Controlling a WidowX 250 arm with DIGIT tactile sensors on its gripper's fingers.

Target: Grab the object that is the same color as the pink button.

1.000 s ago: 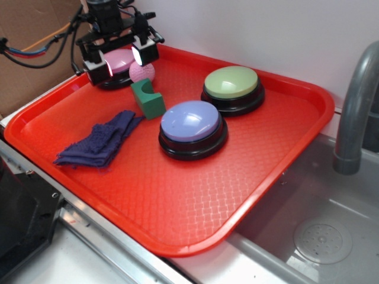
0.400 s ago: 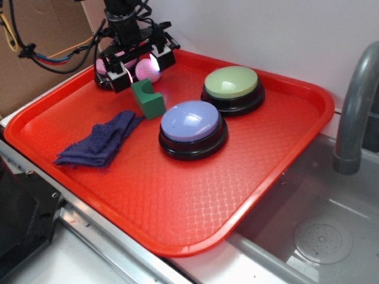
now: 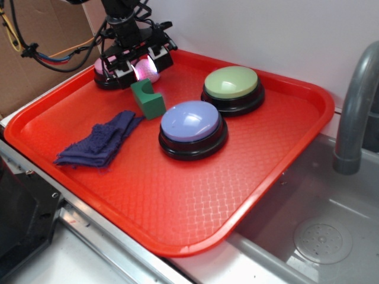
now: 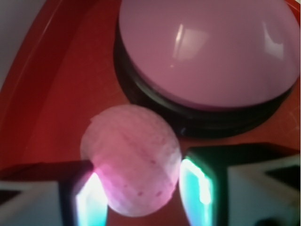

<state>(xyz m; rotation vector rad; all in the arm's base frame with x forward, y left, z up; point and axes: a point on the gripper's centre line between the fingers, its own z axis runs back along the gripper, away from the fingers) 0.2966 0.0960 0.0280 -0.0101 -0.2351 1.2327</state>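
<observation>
The pink ball (image 3: pixel 146 70) is small and finely dimpled. It rests on the red tray (image 3: pixel 177 195) at the back left, just right of the pink button (image 3: pixel 102 64), whose dome is mostly hidden behind the arm. In the wrist view the ball (image 4: pixel 131 157) sits between the two lit pads, with the pink button (image 4: pixel 207 52) right behind it. My gripper (image 3: pixel 142 66) is low over the tray, its jaws closed against both sides of the ball. In the wrist view my gripper (image 4: pixel 138 197) is centred on the ball.
A green notched block (image 3: pixel 148 99) stands just in front of the ball. A lavender-blue button (image 3: pixel 192 127) and a green button (image 3: pixel 232 87) sit mid-tray. A dark blue cloth (image 3: pixel 100 142) lies front left. A sink and grey faucet (image 3: pixel 355 112) are to the right.
My gripper moved right from above the pink button to over the ball, dropped down around it, and its jaws narrowed onto the ball.
</observation>
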